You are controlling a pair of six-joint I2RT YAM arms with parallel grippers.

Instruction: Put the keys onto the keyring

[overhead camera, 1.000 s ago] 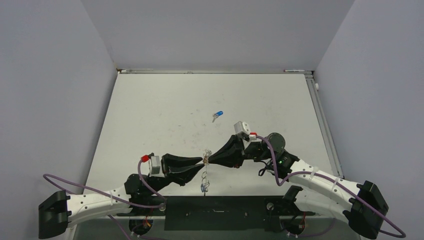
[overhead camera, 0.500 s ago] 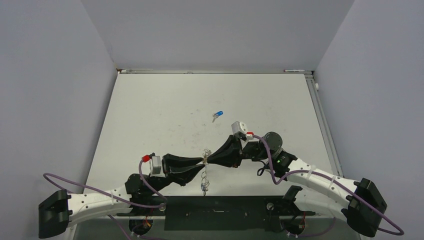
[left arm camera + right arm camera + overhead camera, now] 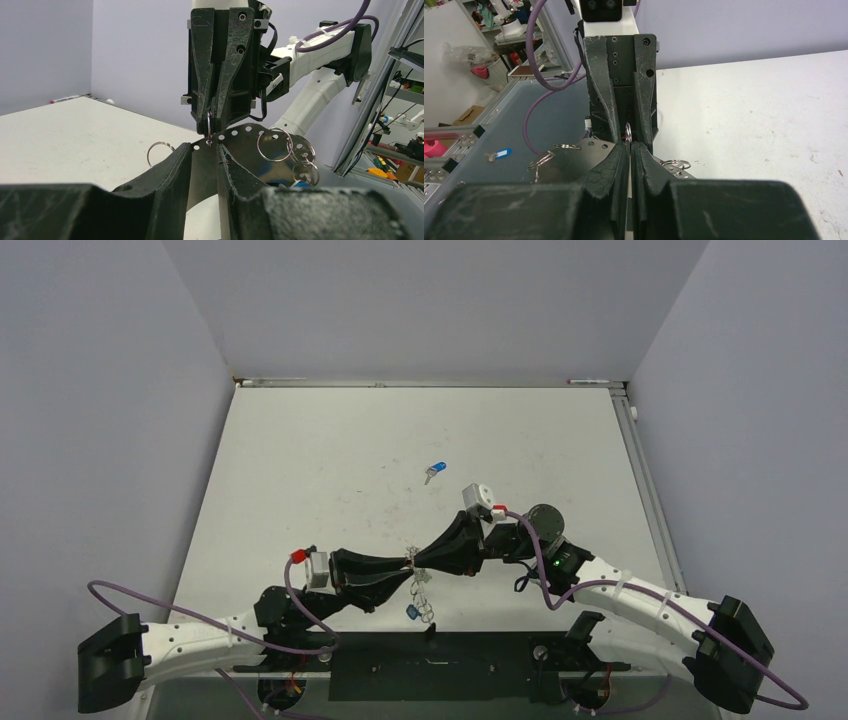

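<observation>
The keyring shows as a flat grey metal plate (image 3: 245, 160) with holes along its curved edge, also in the right wrist view (image 3: 574, 162). Several small split rings (image 3: 274, 145) hang from it. My right gripper (image 3: 416, 562) (image 3: 629, 145) is shut on one small ring threaded through a hole in the plate. My left gripper (image 3: 404, 569) (image 3: 206, 146) meets it tip to tip, its fingers a little apart with the plate across their tips. A blue-tagged key (image 3: 411, 611) dangles under the grippers. Another blue key (image 3: 436, 471) lies on the table beyond them.
The white table (image 3: 330, 460) is walled in by grey panels at the left, back and right. A dark base plate (image 3: 440, 665) lies along the near edge between the arm bases. Purple cables loop off both arms.
The bunch of rings and the blue tag under the grippers has swung right and up. The left arm has shifted slightly right. The right arm moved a little left, then held.
</observation>
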